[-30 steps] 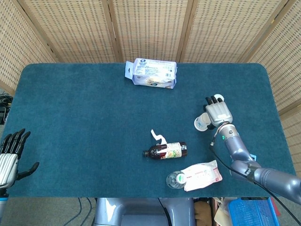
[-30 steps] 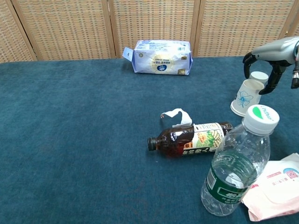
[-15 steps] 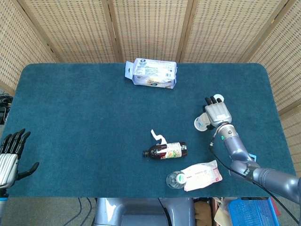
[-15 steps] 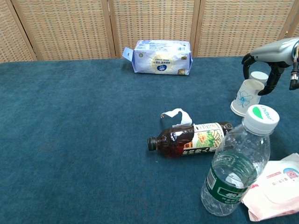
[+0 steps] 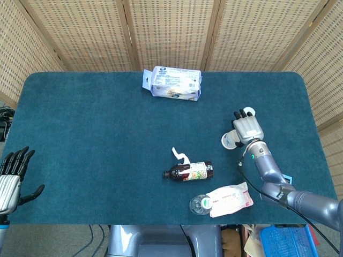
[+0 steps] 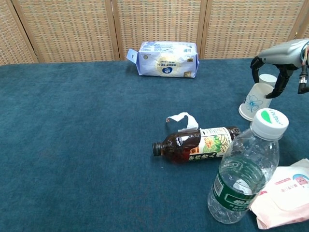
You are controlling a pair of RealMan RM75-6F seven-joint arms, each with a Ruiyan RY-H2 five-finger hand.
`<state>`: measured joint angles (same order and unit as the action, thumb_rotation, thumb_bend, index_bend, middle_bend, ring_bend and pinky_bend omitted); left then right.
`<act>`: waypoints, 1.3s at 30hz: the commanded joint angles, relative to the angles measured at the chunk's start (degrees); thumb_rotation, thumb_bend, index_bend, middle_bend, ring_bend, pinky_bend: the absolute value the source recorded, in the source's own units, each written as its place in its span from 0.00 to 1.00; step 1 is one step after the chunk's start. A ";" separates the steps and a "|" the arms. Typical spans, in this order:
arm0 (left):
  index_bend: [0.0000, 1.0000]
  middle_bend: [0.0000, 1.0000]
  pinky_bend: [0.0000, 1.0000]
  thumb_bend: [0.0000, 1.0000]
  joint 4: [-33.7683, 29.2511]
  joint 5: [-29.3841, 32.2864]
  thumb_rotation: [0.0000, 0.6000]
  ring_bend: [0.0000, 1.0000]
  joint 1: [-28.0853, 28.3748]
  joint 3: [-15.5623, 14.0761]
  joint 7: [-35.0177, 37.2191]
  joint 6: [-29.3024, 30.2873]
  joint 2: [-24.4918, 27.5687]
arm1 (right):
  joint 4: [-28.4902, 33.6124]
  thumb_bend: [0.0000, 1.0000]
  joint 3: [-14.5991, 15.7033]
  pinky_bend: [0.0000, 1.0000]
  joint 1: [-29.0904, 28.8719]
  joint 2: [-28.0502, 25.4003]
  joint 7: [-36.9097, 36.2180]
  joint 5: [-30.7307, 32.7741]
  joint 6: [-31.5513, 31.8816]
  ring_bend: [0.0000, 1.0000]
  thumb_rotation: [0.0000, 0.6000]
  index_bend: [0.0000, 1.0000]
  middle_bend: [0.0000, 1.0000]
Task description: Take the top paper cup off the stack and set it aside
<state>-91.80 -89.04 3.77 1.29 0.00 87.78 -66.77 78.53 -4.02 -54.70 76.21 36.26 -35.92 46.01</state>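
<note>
A white paper cup (image 6: pixel 254 100) with a blue flower print lies tilted on the blue cloth at the right, its rim toward the lower left. A second paper cup (image 6: pixel 267 79) stands just behind it. My right hand (image 6: pixel 276 57) hangs over both, fingers curved downward, one fingertip (image 6: pixel 272 93) against the tilted cup's upper end. Whether it grips that cup does not show. In the head view the right hand (image 5: pixel 247 128) covers only the tilted cup's upper end. My left hand (image 5: pixel 13 176) rests off the table's near left corner, fingers spread and holding nothing.
A brown bottle (image 6: pixel 198 144) lies mid-table beside a scrap of white paper (image 6: pixel 182 121). A clear water bottle (image 6: pixel 246 169) stands at the near right, next to a pink wipes pack (image 6: pixel 287 195). A tissue pack (image 6: pixel 166 59) lies at the far edge.
The right hand has stayed where it was. The left hand has stayed still.
</note>
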 commanded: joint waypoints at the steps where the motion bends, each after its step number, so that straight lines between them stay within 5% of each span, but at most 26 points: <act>1: 0.00 0.00 0.00 0.27 -0.01 0.01 1.00 0.00 0.02 0.01 -0.02 -0.01 -0.01 | 0.09 0.29 0.00 0.15 -0.02 -0.07 0.02 -0.02 0.11 0.00 1.00 0.40 0.14; 20: 0.00 0.00 0.00 0.27 -0.20 -0.19 1.00 0.00 -0.18 -0.01 0.57 0.50 0.38 | 10.62 0.29 -0.40 0.16 -3.40 -6.40 8.38 4.75 5.60 0.00 1.00 0.42 0.14; 39: 0.00 0.00 0.00 0.27 -0.20 -0.32 1.00 0.00 -0.27 -0.01 0.81 0.72 0.48 | 13.28 0.30 0.88 0.16 -5.39 -7.84 12.43 9.28 6.64 0.00 1.00 0.43 0.14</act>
<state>-92.00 -89.35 3.51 1.28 0.82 88.50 -66.29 91.82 -3.19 -60.04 68.39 48.64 -26.69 52.65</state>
